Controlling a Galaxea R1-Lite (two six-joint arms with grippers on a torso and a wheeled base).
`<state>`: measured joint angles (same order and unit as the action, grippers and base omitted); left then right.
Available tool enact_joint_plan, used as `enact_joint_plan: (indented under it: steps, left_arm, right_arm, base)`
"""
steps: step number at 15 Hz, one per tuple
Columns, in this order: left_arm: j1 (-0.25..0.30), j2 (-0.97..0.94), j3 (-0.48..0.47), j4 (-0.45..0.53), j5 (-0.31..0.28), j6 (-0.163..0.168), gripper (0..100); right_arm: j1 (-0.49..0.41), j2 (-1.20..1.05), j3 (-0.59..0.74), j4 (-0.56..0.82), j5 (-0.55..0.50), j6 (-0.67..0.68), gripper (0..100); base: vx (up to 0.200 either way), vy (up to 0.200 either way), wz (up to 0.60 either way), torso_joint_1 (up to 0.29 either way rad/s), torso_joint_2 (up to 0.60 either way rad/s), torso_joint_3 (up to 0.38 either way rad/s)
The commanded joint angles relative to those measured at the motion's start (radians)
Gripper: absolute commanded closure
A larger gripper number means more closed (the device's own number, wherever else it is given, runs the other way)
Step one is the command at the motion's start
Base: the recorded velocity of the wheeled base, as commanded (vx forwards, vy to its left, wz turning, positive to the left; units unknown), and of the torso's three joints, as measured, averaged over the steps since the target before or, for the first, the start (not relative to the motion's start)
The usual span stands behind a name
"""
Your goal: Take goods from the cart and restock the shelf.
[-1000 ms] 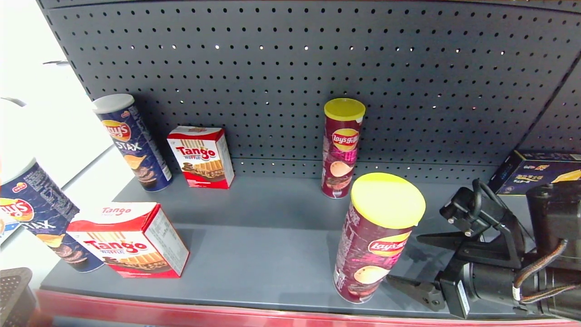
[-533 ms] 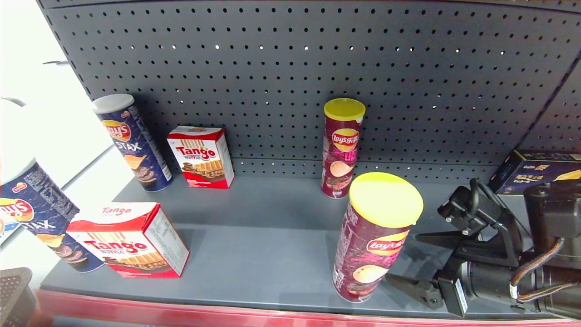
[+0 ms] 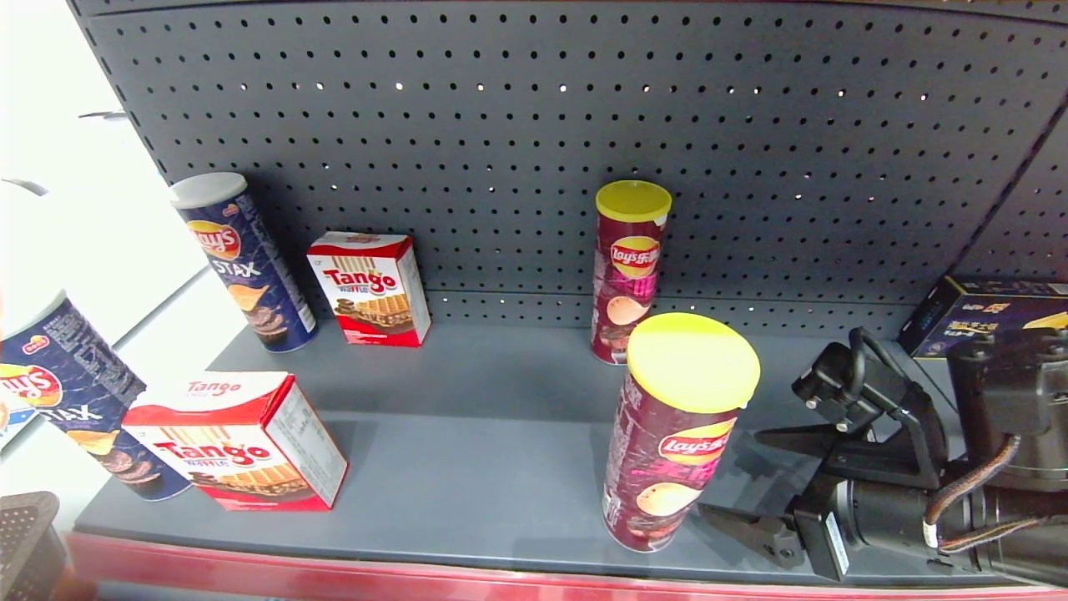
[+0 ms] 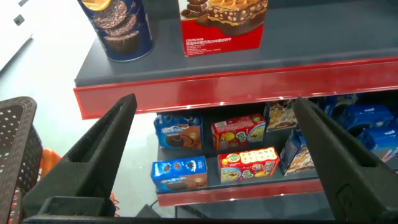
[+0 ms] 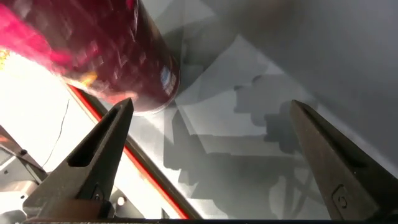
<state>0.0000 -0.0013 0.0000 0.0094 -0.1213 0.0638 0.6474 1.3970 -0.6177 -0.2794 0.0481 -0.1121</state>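
A maroon chip can with a yellow lid (image 3: 674, 434) stands near the front of the grey shelf (image 3: 484, 467). My right gripper (image 3: 755, 482) is open just to the can's right, low over the shelf, with its fingers pointing at the can. In the right wrist view the can's base (image 5: 134, 68) sits beside one fingertip (image 5: 121, 115), outside the gap. My left gripper (image 4: 214, 124) is open and holds nothing, in front of and below the shelf's red front edge (image 4: 236, 87).
A second maroon can (image 3: 630, 271) stands at the back. Two blue cans (image 3: 246, 263) (image 3: 75, 401) and two red wafer boxes (image 3: 371, 288) (image 3: 242, 438) fill the left. A dark box (image 3: 984, 317) lies far right. A black mesh basket (image 4: 15, 155) sits low left.
The front maroon can and my right gripper have both shifted a little to the left along the shelf. The gripper has stayed open.
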Motion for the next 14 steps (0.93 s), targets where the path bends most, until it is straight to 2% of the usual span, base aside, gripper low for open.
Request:
enact_joint_plan:
  steps: [1, 14]
  left_arm:
    - [0.0, 0.001, 0.0, 0.0, 0.0, 0.001, 0]
    - [0.0, 0.001, 0.0, 0.0, 0.0, -0.001, 0]
  right_arm:
    - [-0.015, -0.016, 0.009, 0.0, 0.001, 0.0, 0]
    - [0.003, 0.02, -0.024, -0.001, 0.003, -0.001, 0]
  base:
    - [0.0, 0.0, 0.0, 0.0, 0.0, 0.0]
    - [0.0, 0.0, 0.0, 0.0, 0.0, 0.0]
